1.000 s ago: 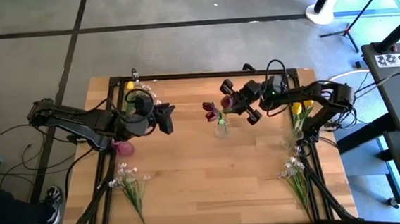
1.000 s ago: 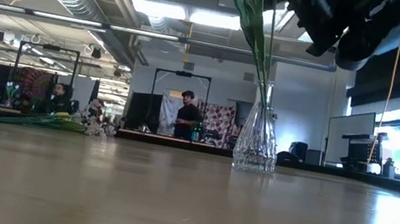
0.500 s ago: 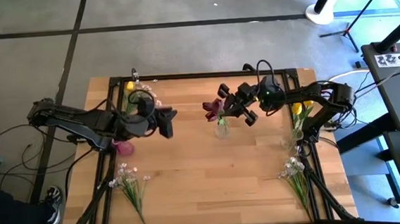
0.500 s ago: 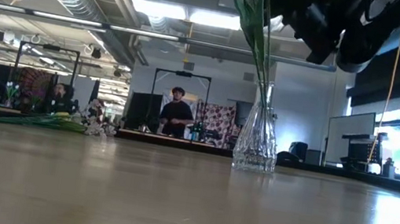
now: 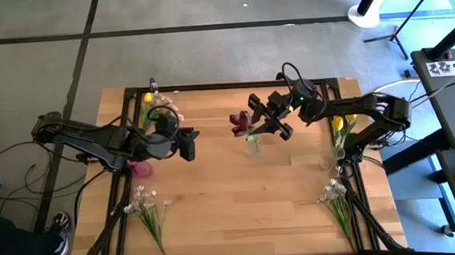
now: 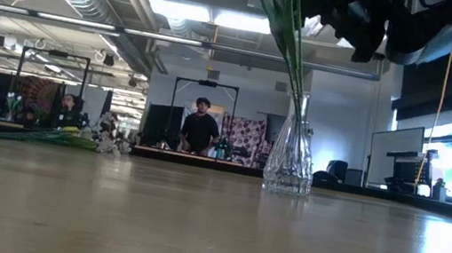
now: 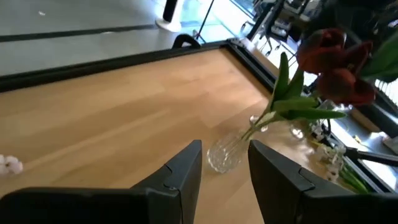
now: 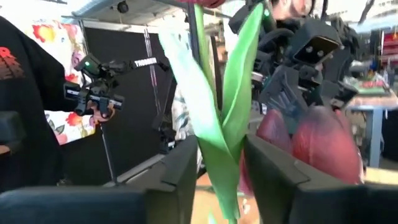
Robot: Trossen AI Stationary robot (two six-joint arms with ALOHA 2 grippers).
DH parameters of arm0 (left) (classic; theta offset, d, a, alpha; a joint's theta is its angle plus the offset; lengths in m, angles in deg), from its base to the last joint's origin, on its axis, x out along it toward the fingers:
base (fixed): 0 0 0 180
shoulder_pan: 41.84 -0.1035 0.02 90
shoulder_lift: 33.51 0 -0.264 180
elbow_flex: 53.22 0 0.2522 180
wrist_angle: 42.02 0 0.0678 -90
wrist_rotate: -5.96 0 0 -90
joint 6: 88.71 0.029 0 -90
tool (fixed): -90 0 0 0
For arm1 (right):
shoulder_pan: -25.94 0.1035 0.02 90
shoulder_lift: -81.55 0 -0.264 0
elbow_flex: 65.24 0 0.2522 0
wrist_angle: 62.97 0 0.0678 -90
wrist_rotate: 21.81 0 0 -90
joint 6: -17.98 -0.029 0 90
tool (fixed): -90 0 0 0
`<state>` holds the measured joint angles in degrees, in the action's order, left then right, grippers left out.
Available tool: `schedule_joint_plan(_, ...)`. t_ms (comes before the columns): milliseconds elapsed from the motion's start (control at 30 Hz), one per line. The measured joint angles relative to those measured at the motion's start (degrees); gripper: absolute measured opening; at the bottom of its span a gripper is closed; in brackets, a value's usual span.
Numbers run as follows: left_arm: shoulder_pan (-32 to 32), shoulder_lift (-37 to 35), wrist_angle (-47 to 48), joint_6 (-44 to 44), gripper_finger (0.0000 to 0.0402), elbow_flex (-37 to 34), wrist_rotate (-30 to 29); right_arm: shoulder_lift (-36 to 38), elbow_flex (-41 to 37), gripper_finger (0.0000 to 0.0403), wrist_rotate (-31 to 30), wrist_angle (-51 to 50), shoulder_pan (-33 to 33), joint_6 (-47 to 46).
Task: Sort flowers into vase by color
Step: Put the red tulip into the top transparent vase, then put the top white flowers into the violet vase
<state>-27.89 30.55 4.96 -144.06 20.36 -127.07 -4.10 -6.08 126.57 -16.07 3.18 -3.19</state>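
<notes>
A clear glass vase point(image 5: 251, 147) stands mid-table on its base, with dark red tulips point(image 5: 240, 125) leaning toward the table's left. My right gripper point(image 5: 259, 120) is open beside the tulip heads. Its fingers stand on either side of a green stem and its leaves point(image 8: 214, 143), above the vase. My left gripper point(image 5: 187, 143) is open and empty, raised left of the vase and pointing at it point(image 7: 225, 152). A pink vase point(image 5: 139, 167) stands at the left. Yellow tulips point(image 5: 337, 124) stand in a clear vase point(image 5: 332, 159) at the right. My right gripper has its open fingers point(image 8: 180, 180) level on either side of a dark red tulip's stem and leaves point(image 8: 217, 162), coming from the table's right. I cannot tell whether they touch the stem. The tulip stands tilted in the clear vase.
Sprigs of tiny white-pink blossoms lie near the front left point(image 5: 146, 204) and front right point(image 5: 334, 192). A yellow tulip and blossoms point(image 5: 152, 101) lie at the far left. A black frame point(image 5: 233, 85) rims the table. People point(image 6: 199, 130) stand in the room beyond.
My right gripper has moved down a little. It has opened beside the dark red tulips. The vase has stayed in place, but a tulip has tipped toward the table's left.
</notes>
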Motion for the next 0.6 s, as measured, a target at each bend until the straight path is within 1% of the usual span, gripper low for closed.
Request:
schedule_joint_plan(133, -0.02, 0.00, 2.51, -2.41, 0.0127, 0.00, 0.60, 2.97, 0.82, 0.0167, 1.77, -8.24, -1.99, 2.30)
schedule_joint_plan(233, -0.02, 0.00, 3.83, -3.11, 0.0127, 0.00, 1.35, 5.43, 0.85, 0.0180, 2.55, -13.91, -3.56, 4.74)
schedule_joint_plan(400, 0.00, 0.00, 6.19, -4.59, 0.0127, 0.00, 2.70, 10.00, 0.85, 0.0183, 2.70, -22.54, -5.73, 9.19)
schedule_joint_plan(500, -0.29, 0.00, 10.30, -7.74, 0.0127, 0.00, 2.82, 13.31, 0.85, 0.0182, 2.47, -23.90, -7.16, 10.26)
schedule_joint_plan(600, -1.03, 0.00, 12.75, -8.68, 0.0127, 0.00, 4.73, 16.62, 0.85, 0.0182, 1.44, -25.14, -8.42, 10.34)
